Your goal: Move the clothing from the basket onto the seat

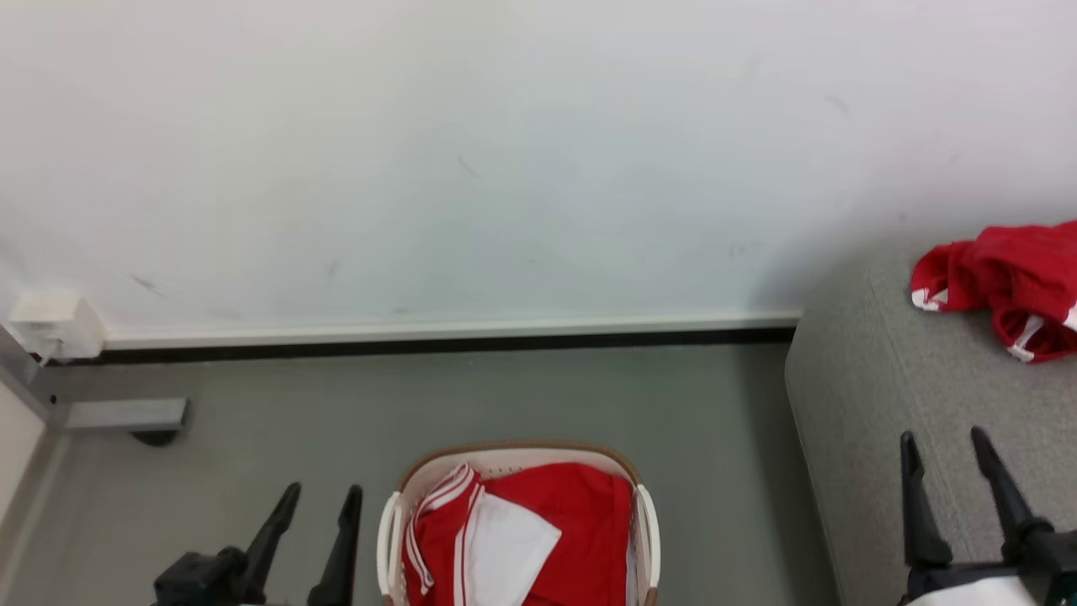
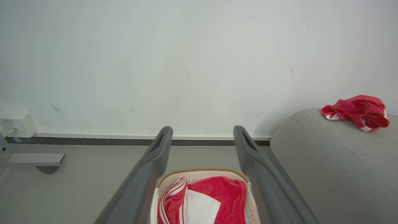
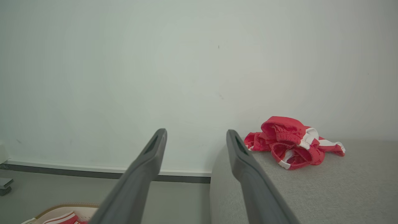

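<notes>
I have the left hand (image 1: 322, 492) low at the left of the head view. Its two dark fingers are spread wide with nothing between them, over the grey floor (image 1: 538, 396) just left of the basket (image 1: 513, 447). The basket stands on the floor beside the end of the seat (image 1: 875, 396), with the white wall (image 1: 505, 168) behind. Inside it lies a red garment (image 1: 580, 513) with white stripes down one side and a white panel on top, covering most of the basket that I can see. Through the left wrist camera the basket sits beyond and between the fingers, clear of both.

The right hand (image 1: 942, 439) is at the lower right, just as wide and empty, poised over the seat's grey upholstery. Further back on the seat, close to the wall, a second red garment (image 1: 1001, 282) lies crumpled with its white cuff bands showing, well apart from the right hand. At the far left a small white box (image 1: 50, 324) sits on the wall above a grey metal foot (image 1: 126, 414).
</notes>
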Tool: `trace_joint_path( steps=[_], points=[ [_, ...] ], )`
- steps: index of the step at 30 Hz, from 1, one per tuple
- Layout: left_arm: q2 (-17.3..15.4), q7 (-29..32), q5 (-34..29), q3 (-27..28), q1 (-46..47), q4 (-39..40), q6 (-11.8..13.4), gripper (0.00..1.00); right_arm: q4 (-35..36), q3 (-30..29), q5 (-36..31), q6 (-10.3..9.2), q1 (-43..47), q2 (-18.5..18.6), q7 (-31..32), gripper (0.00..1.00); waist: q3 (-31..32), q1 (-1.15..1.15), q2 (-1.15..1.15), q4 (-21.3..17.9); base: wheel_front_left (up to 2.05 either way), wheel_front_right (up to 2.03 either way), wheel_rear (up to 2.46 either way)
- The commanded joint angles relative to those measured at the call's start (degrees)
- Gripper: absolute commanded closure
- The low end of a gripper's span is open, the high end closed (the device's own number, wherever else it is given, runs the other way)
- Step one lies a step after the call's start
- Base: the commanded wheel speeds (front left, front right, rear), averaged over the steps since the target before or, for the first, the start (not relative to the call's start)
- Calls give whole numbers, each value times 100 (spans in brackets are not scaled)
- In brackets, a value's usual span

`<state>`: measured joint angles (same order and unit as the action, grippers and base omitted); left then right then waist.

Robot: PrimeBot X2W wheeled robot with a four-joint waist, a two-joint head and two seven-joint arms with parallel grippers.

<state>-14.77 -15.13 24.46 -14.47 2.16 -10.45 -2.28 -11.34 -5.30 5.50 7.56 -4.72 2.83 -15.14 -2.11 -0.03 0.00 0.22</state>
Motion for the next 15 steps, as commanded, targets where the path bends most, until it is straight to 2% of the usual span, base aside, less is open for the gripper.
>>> trace_joint_path(
  steps=[1,9,15],
  points=[
    [71,-2,-208,193,-140,-37,-54,0,-24,75,66,-14,165,17,0,0,236,3,0,112,0,0,0],
    [443,-2,-729,917,-533,-300,-359,0,-316,585,322,-14,598,15,-1,0,488,3,0,78,0,0,0],
    [610,-3,-949,1198,-608,-387,-472,0,-399,630,386,-14,659,14,0,0,540,3,0,74,0,0,0]
  ],
)
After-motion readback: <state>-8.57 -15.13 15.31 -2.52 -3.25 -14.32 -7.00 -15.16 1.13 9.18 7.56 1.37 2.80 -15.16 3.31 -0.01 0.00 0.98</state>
